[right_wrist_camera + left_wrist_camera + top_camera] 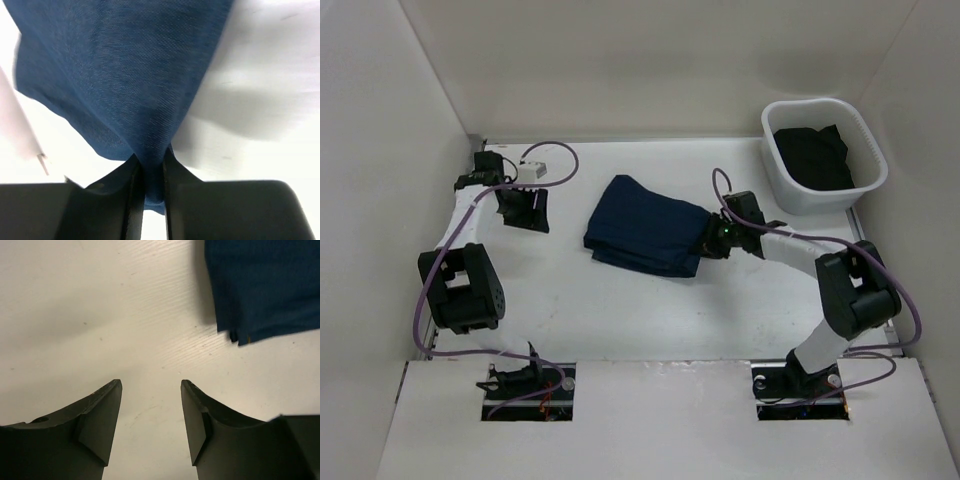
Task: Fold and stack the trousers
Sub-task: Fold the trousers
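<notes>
The dark navy-blue trousers (645,238) lie folded into a compact bundle in the middle of the table. My right gripper (710,240) is at the bundle's right edge, shut on a pinch of the blue cloth (130,80), which rises between the jaws in the right wrist view. My left gripper (525,212) is open and empty over bare table, left of the bundle. A corner of the trousers (265,285) shows at the top right of the left wrist view, apart from the fingers (107,405).
A white basket (868,185) holding dark cloth (812,155) stands at the back right. A small white box (531,170) with cables is part of my left gripper. White walls close in the table on three sides.
</notes>
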